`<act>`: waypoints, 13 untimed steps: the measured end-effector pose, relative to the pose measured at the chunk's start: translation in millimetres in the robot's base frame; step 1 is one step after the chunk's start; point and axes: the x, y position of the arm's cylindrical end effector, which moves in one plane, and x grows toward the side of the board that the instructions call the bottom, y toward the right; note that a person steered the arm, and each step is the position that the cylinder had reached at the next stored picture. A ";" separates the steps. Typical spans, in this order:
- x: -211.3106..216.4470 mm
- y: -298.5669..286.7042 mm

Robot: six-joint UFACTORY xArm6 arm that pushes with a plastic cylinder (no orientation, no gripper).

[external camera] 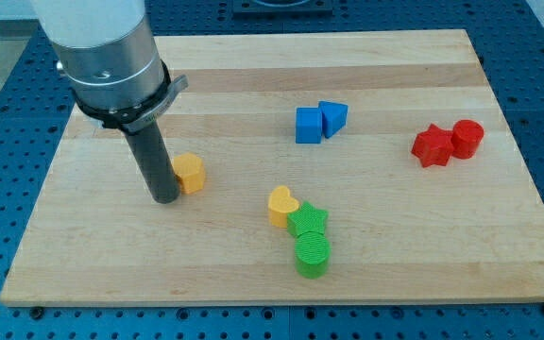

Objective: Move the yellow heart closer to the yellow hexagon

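The yellow heart (281,205) lies near the board's middle, toward the view's bottom, touching a green star-like block on its right. The yellow hexagon (189,173) lies to the view's left of the heart, about a hundred pixels away. My tip (165,199) stands on the board just left of the hexagon, touching or almost touching its left side. The rod's thick body and the arm's silver collar (111,57) rise above it at the view's top left.
A green star-like block (308,223) and a green cylinder (313,254) sit to the lower right of the heart. A blue cube (308,125) and a blue wedge-like block (332,117) touch at the upper middle. Two red blocks (432,146) (467,138) sit at the right. The wooden board (423,246) ends on all sides.
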 end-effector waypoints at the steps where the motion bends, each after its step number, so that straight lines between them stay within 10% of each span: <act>1: 8.9 44.1; 4: -39.6 158.2; 8: -3.4 58.5; 10: -33.7 141.1; 13: 33.3 132.4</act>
